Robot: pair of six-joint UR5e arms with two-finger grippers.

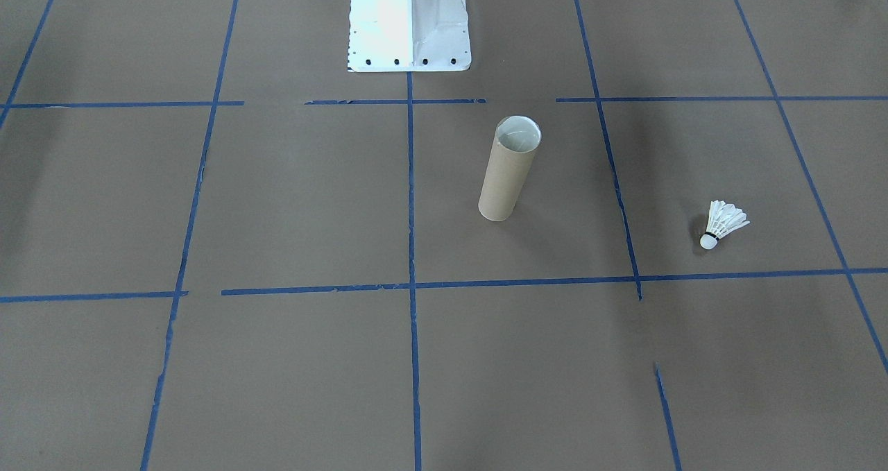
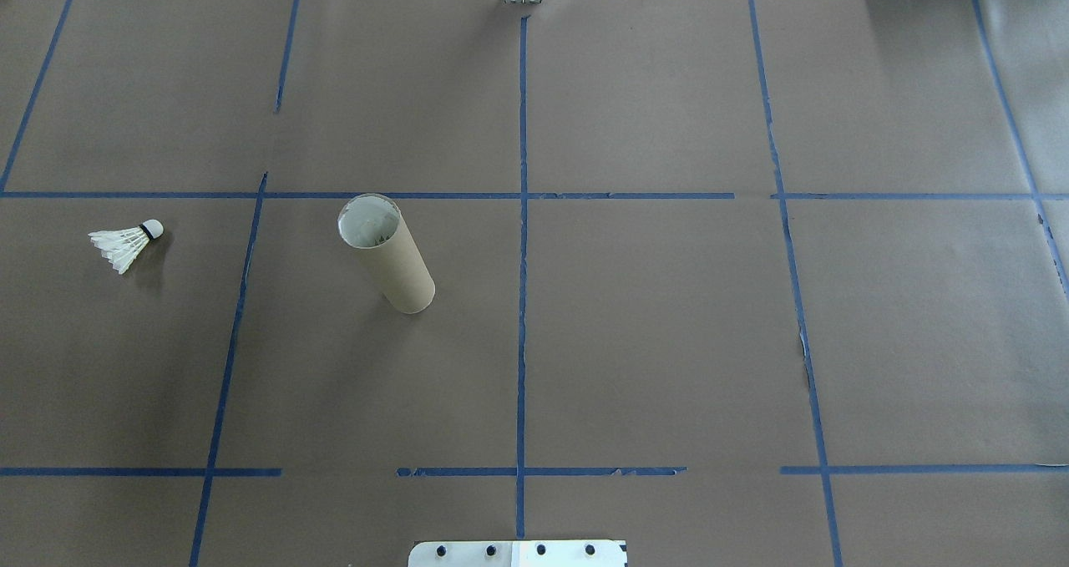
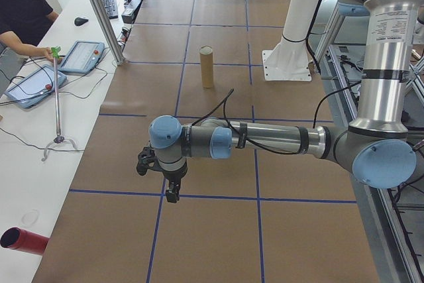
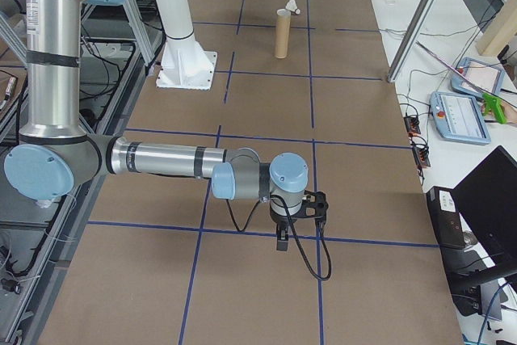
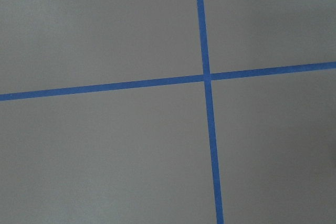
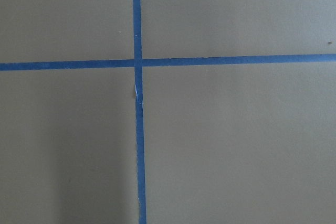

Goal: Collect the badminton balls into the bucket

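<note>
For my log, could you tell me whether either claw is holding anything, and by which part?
Nothing is held: the shuttlecock lies alone on the table, apart from the upright tube.

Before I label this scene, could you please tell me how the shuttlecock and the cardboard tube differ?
The shuttlecock lies on its side; the cardboard tube stands upright. The shuttlecock is white with feathers and a rounded cork tip; the tube is plain brown with an open round mouth. The tube is far taller. Both rest on the brown paper table cover, apart.

The cardboard tube (image 2: 386,254) stands upright on the counter (image 2: 668,341), left of its middle line. The shuttlecock (image 2: 125,244) lies on its side well apart, farther left, cork toward the tube.
</note>
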